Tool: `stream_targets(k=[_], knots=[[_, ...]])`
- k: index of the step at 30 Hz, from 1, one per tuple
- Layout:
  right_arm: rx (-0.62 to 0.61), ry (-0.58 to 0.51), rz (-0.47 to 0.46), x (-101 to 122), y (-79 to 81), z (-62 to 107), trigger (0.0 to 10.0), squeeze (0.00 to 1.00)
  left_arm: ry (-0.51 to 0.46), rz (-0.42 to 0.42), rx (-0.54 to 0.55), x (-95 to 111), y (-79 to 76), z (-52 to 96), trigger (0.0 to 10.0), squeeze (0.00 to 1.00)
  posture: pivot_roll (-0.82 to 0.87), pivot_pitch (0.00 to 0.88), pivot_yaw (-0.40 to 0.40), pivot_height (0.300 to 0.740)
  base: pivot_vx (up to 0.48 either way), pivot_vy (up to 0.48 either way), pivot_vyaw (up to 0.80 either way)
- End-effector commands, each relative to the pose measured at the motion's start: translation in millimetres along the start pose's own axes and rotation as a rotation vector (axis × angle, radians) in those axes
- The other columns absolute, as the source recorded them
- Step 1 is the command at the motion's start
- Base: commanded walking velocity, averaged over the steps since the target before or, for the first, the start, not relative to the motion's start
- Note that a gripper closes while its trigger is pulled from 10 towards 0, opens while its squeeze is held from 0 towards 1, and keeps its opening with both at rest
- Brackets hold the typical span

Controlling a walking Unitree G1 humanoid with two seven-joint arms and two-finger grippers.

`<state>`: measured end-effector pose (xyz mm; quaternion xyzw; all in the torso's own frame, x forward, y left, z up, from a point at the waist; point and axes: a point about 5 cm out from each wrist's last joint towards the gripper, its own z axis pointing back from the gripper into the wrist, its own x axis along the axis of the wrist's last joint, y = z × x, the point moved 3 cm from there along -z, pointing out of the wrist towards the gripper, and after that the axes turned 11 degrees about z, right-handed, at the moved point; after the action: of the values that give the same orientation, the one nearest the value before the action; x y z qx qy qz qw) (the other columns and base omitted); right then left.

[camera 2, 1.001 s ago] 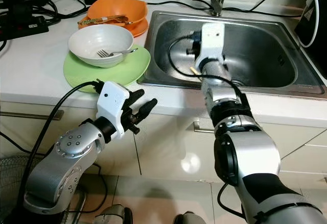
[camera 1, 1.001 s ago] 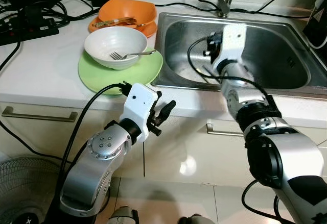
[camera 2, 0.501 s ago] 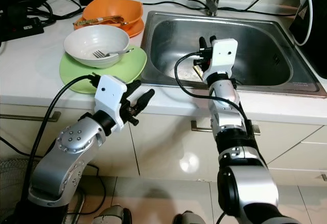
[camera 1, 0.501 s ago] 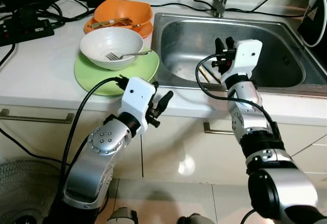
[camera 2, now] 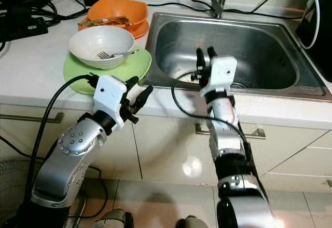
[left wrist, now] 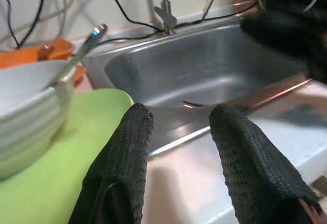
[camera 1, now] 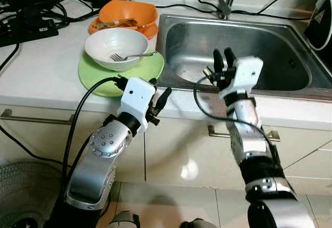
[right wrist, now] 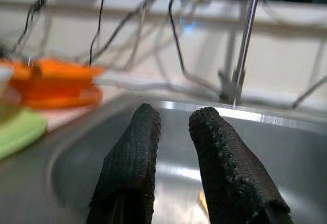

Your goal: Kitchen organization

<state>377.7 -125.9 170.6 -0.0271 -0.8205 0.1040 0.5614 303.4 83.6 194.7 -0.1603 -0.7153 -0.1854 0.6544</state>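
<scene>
A white bowl (camera 1: 116,45) with a fork (camera 1: 130,56) in it sits on a green plate (camera 1: 101,76) on the counter, left of the steel sink (camera 1: 275,56). Behind it an orange bowl (camera 1: 129,12) holding a utensil rests on an orange plate. My left gripper (camera 1: 160,94) hangs open and empty just before the counter edge, beside the green plate (left wrist: 76,147). My right gripper (camera 1: 222,58) points up over the sink's front rim, its fingers (right wrist: 133,152) a narrow gap apart, holding nothing. A small pale item (right wrist: 203,202) lies on the sink floor beyond them.
A faucet (camera 1: 228,3) stands behind the sink. A power strip (camera 1: 28,30) and several black cables cover the back left of the counter. Cabinet fronts with handles (camera 1: 31,116) are below, and a fan (camera 1: 21,186) stands on the floor at the left.
My right gripper has drawn back out of the sink basin to its front rim. My left gripper has risen a little toward the counter edge.
</scene>
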Motion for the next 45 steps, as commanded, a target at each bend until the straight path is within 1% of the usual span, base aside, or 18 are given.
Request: stream_targets(k=[1,3,4,5,6,9,10,14,17,20,23,24,26,27,30,34,42,45], knots=[[-0.005,-0.006,0.002,2.6,0.3,-0.2,10.0,0.00,-0.014,-0.029,0.019,2.2,3.8,-0.8,10.0,0.00,0.07,0.077,-0.057,0.718,0.000,0.000,0.00],[-0.005,0.015,-0.010,-2.1,4.4,2.4,10.0,0.00,-0.020,-0.082,0.049,3.1,12.3,3.5,10.0,0.00,0.07,0.080,-0.058,0.718,0.000,0.000,0.00],[-0.005,0.015,-0.010,-2.1,4.4,2.4,10.0,0.00,-0.020,-0.082,0.049,3.1,12.3,3.5,10.0,0.00,0.07,0.080,-0.058,0.718,0.000,0.000,0.00],[0.000,0.018,-0.010,-2.6,6.7,3.1,10.0,0.00,-0.022,-0.125,0.062,4.4,17.5,5.8,10.0,0.00,0.08,0.084,-0.058,0.718,0.000,0.000,0.00],[0.002,0.019,-0.010,-2.9,7.6,3.3,10.0,0.00,-0.023,-0.144,0.068,5.1,19.7,6.7,10.0,0.00,0.08,0.084,-0.058,0.718,0.000,0.000,0.00],[-0.002,0.042,-0.013,-8.6,9.7,4.5,10.0,0.00,-0.039,-0.268,0.093,13.0,29.5,9.7,10.0,0.00,0.09,0.087,-0.059,0.718,0.000,0.000,0.00],[-0.002,0.042,-0.013,-8.6,9.7,4.5,10.0,0.00,-0.039,-0.268,0.093,13.0,29.5,9.7,10.0,0.00,0.09,0.087,-0.059,0.718,0.000,0.000,0.00],[-0.003,0.047,-0.018,-9.6,12.3,5.3,10.0,0.00,-0.051,-0.376,0.145,21.2,39.1,11.6,10.0,0.00,0.10,0.088,-0.057,0.718,0.000,0.000,0.00],[-0.005,0.053,-0.019,-11.1,13.6,5.0,10.0,0.00,-0.043,-0.404,0.183,24.2,52.9,8.9,10.0,0.00,0.10,0.087,-0.057,0.718,0.000,0.000,0.00],[-0.010,0.054,-0.022,-11.2,13.9,4.6,10.0,0.00,-0.042,-0.424,0.176,26.3,55.1,6.7,10.0,0.00,0.10,0.085,-0.056,0.718,0.000,0.000,0.00],[-0.002,0.049,-0.026,-10.2,17.3,4.1,10.0,0.00,-0.044,-0.510,0.160,27.2,57.6,-2.9,10.0,0.00,0.10,0.084,-0.054,0.718,0.000,0.000,0.00],[-0.002,0.049,-0.026,-10.2,17.3,4.1,10.0,0.00,-0.044,-0.510,0.160,27.2,57.6,-2.9,10.0,0.00,0.10,0.084,-0.054,0.718,0.000,0.000,0.00],[-0.001,0.051,-0.026,-10.7,18.4,4.4,10.0,0.00,-0.058,-0.536,0.157,28.5,56.7,-7.9,10.0,0.00,0.10,0.080,-0.049,0.718,0.000,0.000,0.00],[-0.001,0.052,-0.026,-11.1,18.7,4.5,10.0,0.00,-0.070,-0.557,0.146,30.0,54.7,-13.5,10.0,0.00,0.10,0.080,-0.049,0.718,0.000,0.000,0.00],[-0.003,0.053,-0.027,-11.3,18.7,4.6,10.0,0.00,-0.076,-0.576,0.134,30.5,53.3,-18.5,10.0,0.00,0.09,0.080,-0.044,0.718,0.000,0.000,0.00],[-0.011,0.054,-0.029,-11.5,18.6,5.1,10.0,0.00,-0.073,-0.570,0.115,28.8,53.3,-29.7,10.0,0.00,0.08,0.078,-0.035,0.718,0.000,0.000,0.00],[-0.018,0.051,-0.032,-11.1,18.6,5.5,10.0,0.00,-0.071,-0.577,0.086,26.9,53.0,-41.9,10.0,0.00,0.08,0.071,-0.025,0.718,0.000,0.000,0.00],[-0.022,0.049,-0.034,-10.5,17.7,4.7,10.0,0.00,-0.075,-0.596,0.078,26.5,53.2,-46.4,10.0,0.00,0.08,0.071,-0.024,0.718,0.000,0.000,0.00]])
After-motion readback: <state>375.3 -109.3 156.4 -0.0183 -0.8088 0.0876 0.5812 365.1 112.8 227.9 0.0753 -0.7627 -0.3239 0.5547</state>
